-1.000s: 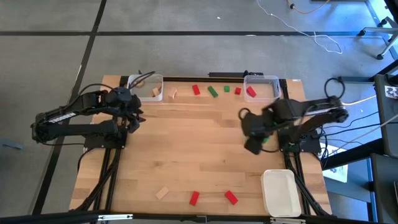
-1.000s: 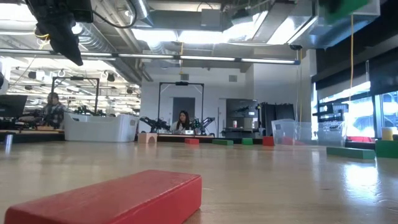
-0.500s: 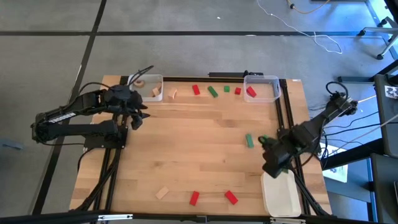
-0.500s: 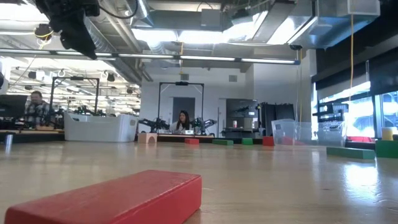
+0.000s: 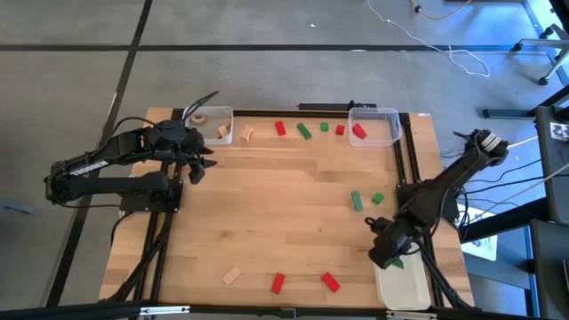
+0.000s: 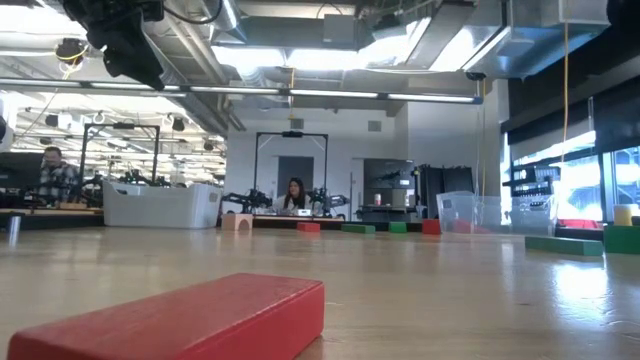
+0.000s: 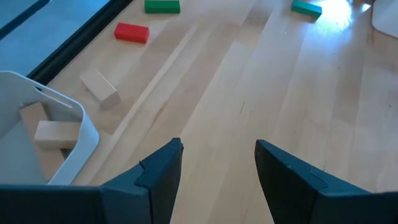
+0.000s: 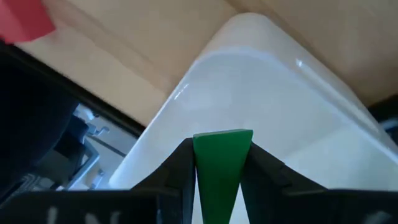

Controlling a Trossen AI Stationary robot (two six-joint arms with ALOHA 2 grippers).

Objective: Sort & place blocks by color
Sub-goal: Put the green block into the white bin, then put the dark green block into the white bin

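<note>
The right gripper [image 5: 388,258] hangs over the far end of the white tray [image 5: 404,289] at the lower right of the overhead frame, its fingers [image 8: 264,171] clenched on a green block [image 8: 221,163]; the wrist camera shows the block held upright between them, directly above the tray's bare floor.

The left gripper [image 5: 197,158] hovers at the upper left of the overhead frame, just beside a clear bin [image 5: 212,116] at the table's [image 5: 284,222] far edge. Its fingers [image 7: 161,171] stand apart with nothing between them. That bin holds tan blocks [image 7: 56,132], and another tan block [image 7: 100,86] lies on the table just outside it.

Along the top of the overhead frame sit a red block [image 5: 280,129], a green one [image 5: 304,132], a small green and a small red piece, then a second clear bin [image 5: 374,114] containing a red block [image 5: 358,132]. Two green blocks [image 5: 356,201] lie right of centre, near the right arm. Along the bottom edge are a tan block [image 5: 232,276] and two red ones [image 5: 277,283], one of which fills the foreground of the table-level view. People sit at benches in the room beyond.
</note>
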